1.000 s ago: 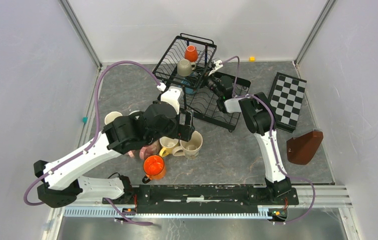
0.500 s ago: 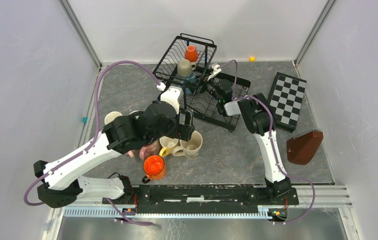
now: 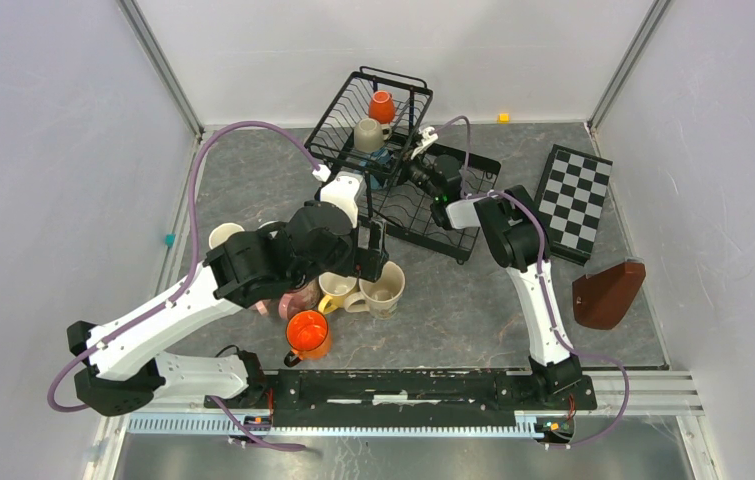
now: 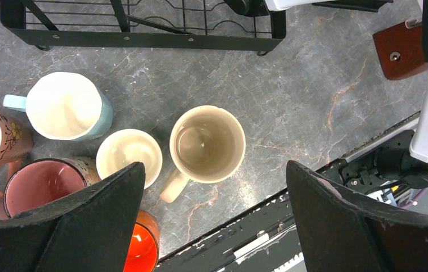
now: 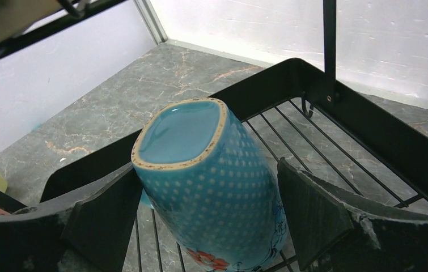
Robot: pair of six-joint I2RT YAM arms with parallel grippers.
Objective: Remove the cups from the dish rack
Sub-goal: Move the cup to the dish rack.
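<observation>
1. Grey surface (image 3: 453, 300), with the black dish rack (image 3: 423, 225) at 12 o'clock
2. Left end effector (image 4: 214, 170), fingers wide apart, above cups (image 4: 207, 144) at the rack's 7 o'clock
3. Right end effector (image 5: 206, 170), fingers apart, straddling a blue cup (image 5: 211, 187) in the lower tray
4. Orange cup (image 3: 382, 105) in the upper basket

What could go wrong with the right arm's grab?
1. The blue mug sits bottom-up on the wires between the fingers of the open right gripper; its glazed side may slip or tip as they close.
2. The dish rack wall and upright stand close; the lift could snag.
3. Mugs crowd the beige mug; a set-down could knock one.
</observation>
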